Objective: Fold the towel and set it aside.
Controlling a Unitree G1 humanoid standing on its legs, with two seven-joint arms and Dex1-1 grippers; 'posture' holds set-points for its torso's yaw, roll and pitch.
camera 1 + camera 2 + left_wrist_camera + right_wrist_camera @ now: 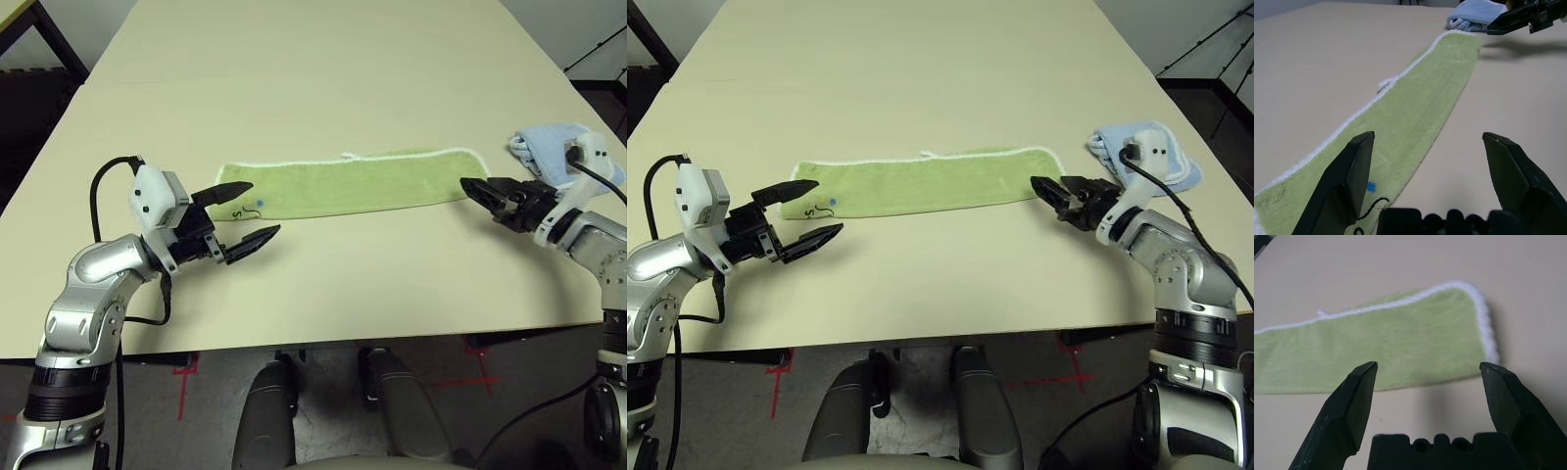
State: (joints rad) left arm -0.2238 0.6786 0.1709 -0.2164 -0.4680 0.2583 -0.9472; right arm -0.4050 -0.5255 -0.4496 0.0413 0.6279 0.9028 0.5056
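Both grippers, left gripper [238,217] and right gripper [479,189], hang empty, jaws wide, at the ends of the towel [343,181], which lies folded lengthwise on the counter [323,69], further folding and setting aside remaining.

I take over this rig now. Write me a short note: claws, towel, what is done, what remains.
Left claw: open, empty, at the towel's left end by the dark mark.
Right claw: open, empty, at its right end.
Towel: lies flat on the table as a long strip, seemingly folded once.
Light blue cloth: far right, apart.
Left: fold further, set aside.
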